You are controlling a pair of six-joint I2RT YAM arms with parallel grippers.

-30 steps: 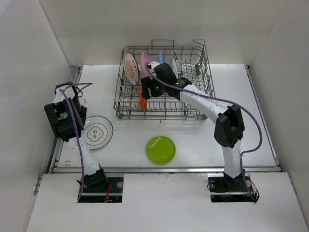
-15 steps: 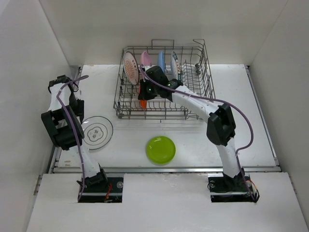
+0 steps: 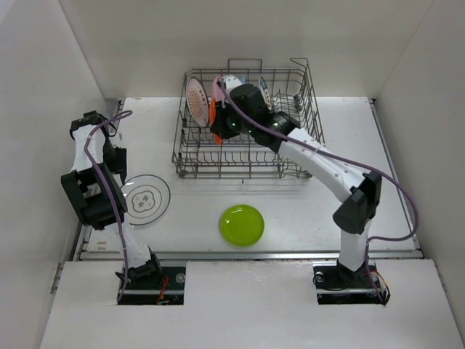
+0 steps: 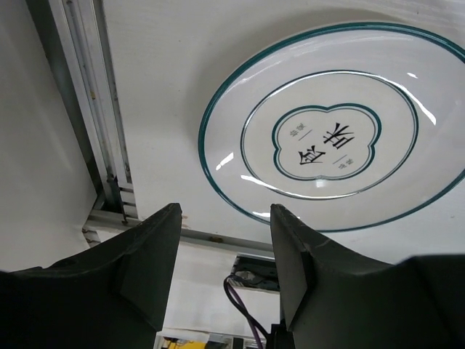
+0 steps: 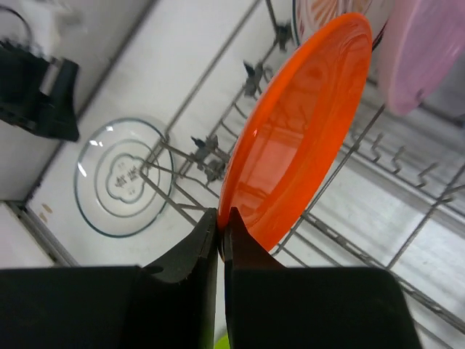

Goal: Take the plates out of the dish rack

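The right gripper (image 5: 219,218) has its fingers pressed together on the rim of the orange plate (image 5: 298,131), pinching the edge nearest the wrist camera so that the plate stands on edge and stretches away from the fingertips. Beneath and beyond it run the wires and tines of the dish rack (image 3: 247,171); the plate looks raised over them, though whether its far edge is clear of the tines cannot be told. Just beyond the orange plate, on the gripper's far side, stand the pink plate (image 5: 429,51) and the red-patterned white plate (image 3: 196,102), both upright in the rack. A white plate with a dark patterned rim (image 3: 264,93) shows on the other side of the wrist, and anything more there is hidden behind the arm. The left gripper (image 4: 225,212) is spread and holds nothing; it hangs over the table (image 3: 305,211) with the white teal-ringed plate (image 4: 327,138) lying flat just ahead of its fingertips, apart from them. Near the middle of the table, in front of the rack, lies the lime green plate (image 3: 242,225), also flat on the table. By this showing two plates are unloaded, a third is in hand and wants carrying out and setting down, and at least three wait in the rack, so the task looks under halfway done.
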